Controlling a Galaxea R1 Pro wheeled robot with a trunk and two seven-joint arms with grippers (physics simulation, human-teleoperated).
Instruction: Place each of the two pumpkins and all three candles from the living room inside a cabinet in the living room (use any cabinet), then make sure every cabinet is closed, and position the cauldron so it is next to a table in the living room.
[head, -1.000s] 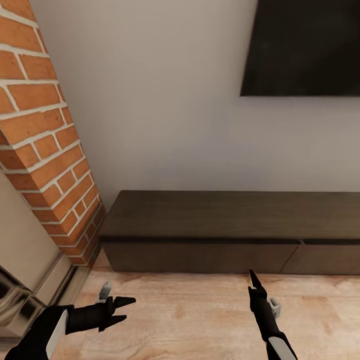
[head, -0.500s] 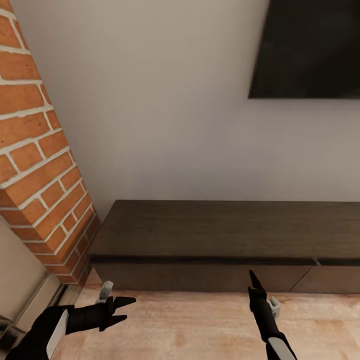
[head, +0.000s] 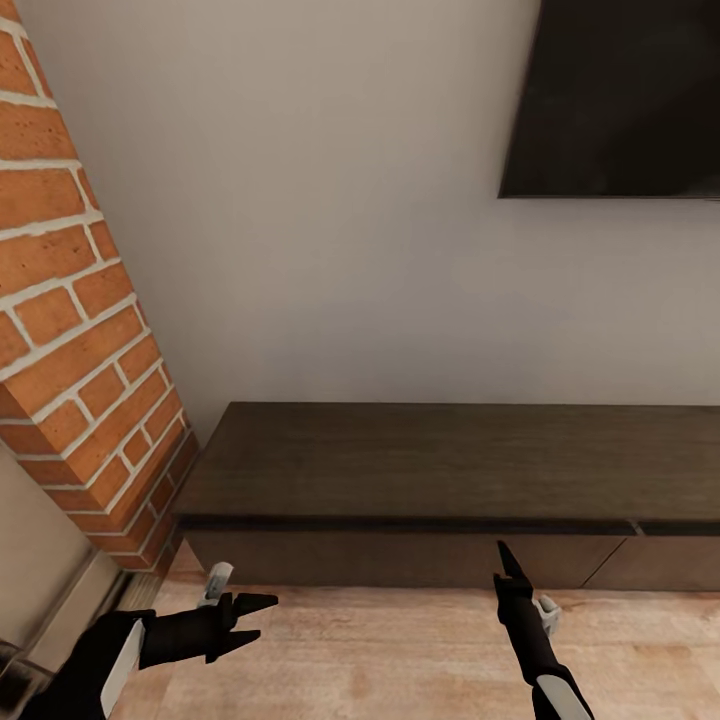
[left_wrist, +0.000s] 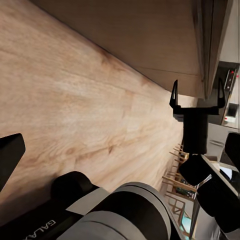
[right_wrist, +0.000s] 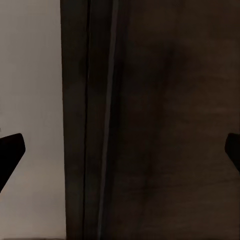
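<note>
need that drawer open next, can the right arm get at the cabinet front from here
Probably yes. The right gripper, fingers spread, points at the cabinet front with bare floor between them. The closed, handle-less drawer may be hard to grip, though.

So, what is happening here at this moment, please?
The robot faces the long dark-brown cabinet against the wall, right of the brick pillar and below the wall TV. Its drawers look closed. Both the left gripper and the right gripper are open and hold nothing, hovering over the wood floor in front of the cabinet.
</note>
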